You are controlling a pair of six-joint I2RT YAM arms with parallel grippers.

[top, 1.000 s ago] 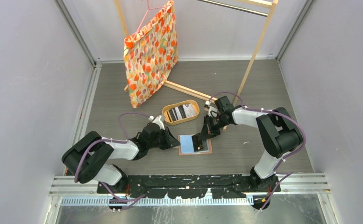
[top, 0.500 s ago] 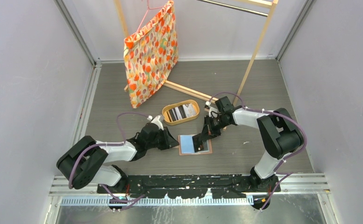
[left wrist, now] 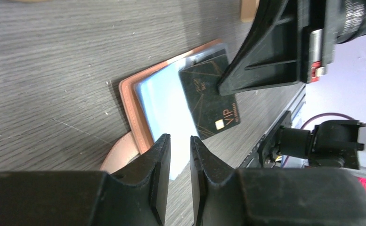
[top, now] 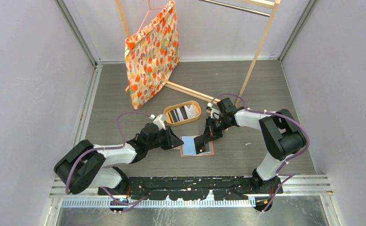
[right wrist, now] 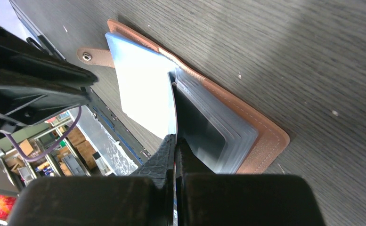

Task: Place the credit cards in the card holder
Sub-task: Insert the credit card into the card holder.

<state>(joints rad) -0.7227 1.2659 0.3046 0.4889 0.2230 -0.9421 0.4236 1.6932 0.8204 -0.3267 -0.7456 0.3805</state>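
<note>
- Salmon-tan leather is showing along the edge of the card holder, which is lying open and flat on the counter at the centre of the top view, between our two arms.
- We are pinching a black card in our right tool. Its jaws are pressing tight on the card's thin edge.
- The card is lying slanted across the holder's dark pockets, just beside the light-blue flap. By our judgement we are working it into a slot, and it is not yet seated.
- Our left tool is hovering low at the holder's left edge, near the snap tab. Its jaws are standing a narrow gap apart and, as far as we can tell, gripping nothing.
- Several more credit cards are waiting in the oval wooden tray, just above the holder in the top view.
- We are judging most of the task as left to do. Whether any pocket is already holding a card, we cannot tell.
</note>
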